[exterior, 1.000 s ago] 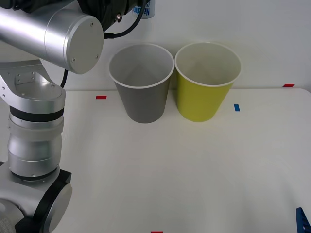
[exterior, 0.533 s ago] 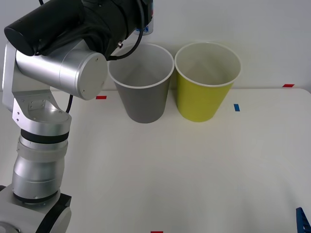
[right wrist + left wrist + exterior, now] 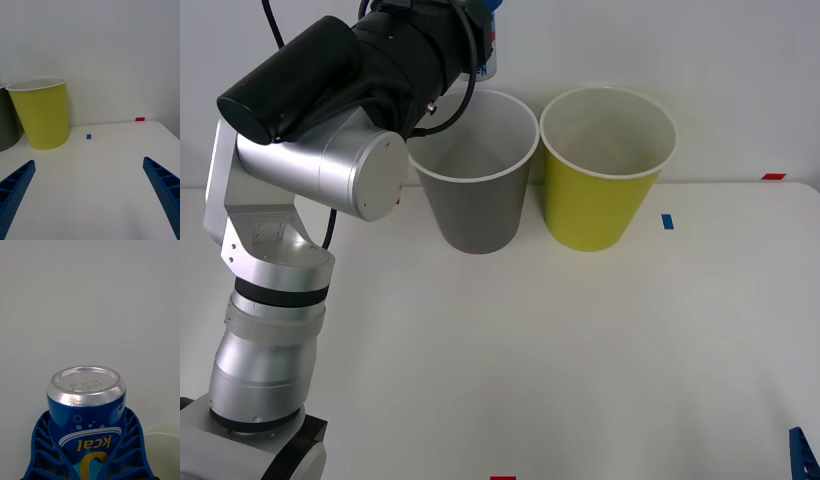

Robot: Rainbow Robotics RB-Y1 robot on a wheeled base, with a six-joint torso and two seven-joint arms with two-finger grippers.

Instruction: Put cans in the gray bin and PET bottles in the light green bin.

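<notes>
The left gripper (image 3: 88,465) is closed on the can (image 3: 86,408). Its blue ribbed fingers (image 3: 41,450) press on both sides of the blue body, and the silver end with a stamped date points away from the wrist. The printed label reads upside down from the wrist, and the part of the can between the fingers is cut off by the edge of the picture.

In the front view the black wrist covers most of the gripper. Only a small piece of the can (image 3: 488,45) shows beside it, at the top edge, so the fingers cannot be made out there. The gray bin (image 3: 472,170) stands just below and in front of the held can. The can is above the back-middle part of its white rim. The light green bin (image 3: 605,168) is beside the gray one, farther from the left gripper.

The right gripper (image 3: 90,195) is low over the white table (image 3: 580,350), fingers wide apart and holding nothing. The light green bin (image 3: 41,112) is ahead of it, and the gray bin (image 3: 7,116) is half cut off.
</notes>
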